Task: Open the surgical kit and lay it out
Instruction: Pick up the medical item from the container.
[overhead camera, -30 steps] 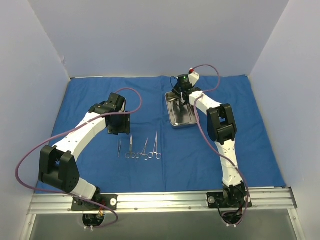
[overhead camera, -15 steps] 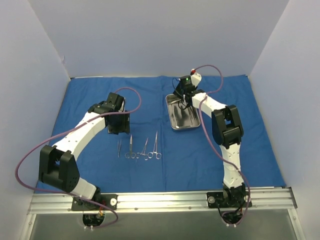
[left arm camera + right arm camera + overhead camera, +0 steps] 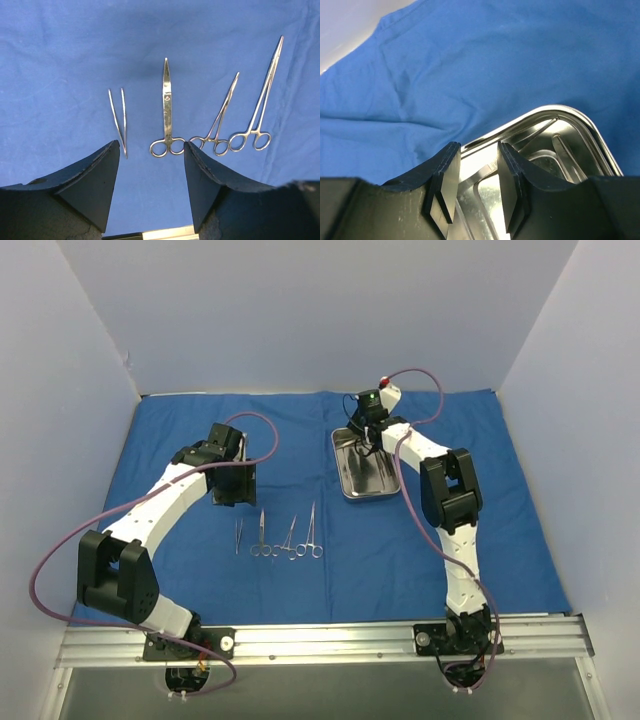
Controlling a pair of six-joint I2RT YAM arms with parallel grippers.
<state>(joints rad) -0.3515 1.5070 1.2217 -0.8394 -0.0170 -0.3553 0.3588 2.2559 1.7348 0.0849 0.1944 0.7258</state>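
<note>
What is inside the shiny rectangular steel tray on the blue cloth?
Slim silver shapes lie in the shiny rectangular steel tray; whether they are instruments or only reflections, I cannot tell. The black fingers of the right gripper and its white arm cover part of the tray's floor.

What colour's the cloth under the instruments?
Royal blue cloth; left wrist view shows it best.

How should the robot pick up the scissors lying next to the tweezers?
Grab the scissors by the straight shank just beyond the two rings, coming straight down from above. They lie flat on the blue cloth, so nothing can slip under them, and that part is narrow enough to pinch across. The tweezers and forceps lie apart, leaving room either side.
</note>
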